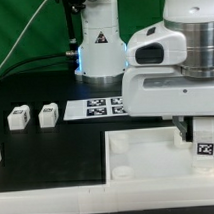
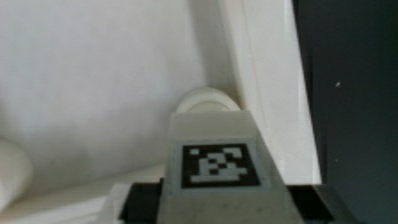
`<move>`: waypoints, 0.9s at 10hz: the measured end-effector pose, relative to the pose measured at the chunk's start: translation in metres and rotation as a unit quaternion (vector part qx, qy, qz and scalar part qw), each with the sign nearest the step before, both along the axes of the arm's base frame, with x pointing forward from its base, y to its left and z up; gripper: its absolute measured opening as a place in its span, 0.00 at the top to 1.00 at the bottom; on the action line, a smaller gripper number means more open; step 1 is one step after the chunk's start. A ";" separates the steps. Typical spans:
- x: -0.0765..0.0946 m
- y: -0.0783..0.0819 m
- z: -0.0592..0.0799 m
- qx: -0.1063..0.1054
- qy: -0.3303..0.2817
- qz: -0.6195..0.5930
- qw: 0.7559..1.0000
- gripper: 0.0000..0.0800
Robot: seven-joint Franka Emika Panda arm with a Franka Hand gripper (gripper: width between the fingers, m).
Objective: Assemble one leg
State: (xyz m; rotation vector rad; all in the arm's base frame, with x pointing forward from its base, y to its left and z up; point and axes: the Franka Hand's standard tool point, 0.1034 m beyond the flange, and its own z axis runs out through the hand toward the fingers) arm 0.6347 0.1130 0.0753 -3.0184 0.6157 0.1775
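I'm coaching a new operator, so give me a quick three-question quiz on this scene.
1. True or false: the claw grips a leg.
2. How many other legs stand fully in view on the table?
3. The gripped leg is over: A the marker board, B the white tray, C bare table.
Key: 1 true; 2 two; 3 B.
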 end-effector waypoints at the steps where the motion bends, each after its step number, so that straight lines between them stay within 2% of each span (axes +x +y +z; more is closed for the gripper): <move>1: -0.001 0.000 0.000 -0.006 0.001 -0.062 0.998 0.64; 3: -0.001 -0.001 0.000 -0.016 0.008 -0.159 0.987 0.64; 5: -0.001 -0.001 -0.001 -0.028 0.019 -0.288 0.957 0.64; 7: -0.001 -0.002 -0.001 -0.040 0.027 -0.394 0.918 0.64; 9: -0.002 0.000 -0.001 -0.049 0.038 -0.509 0.859 0.64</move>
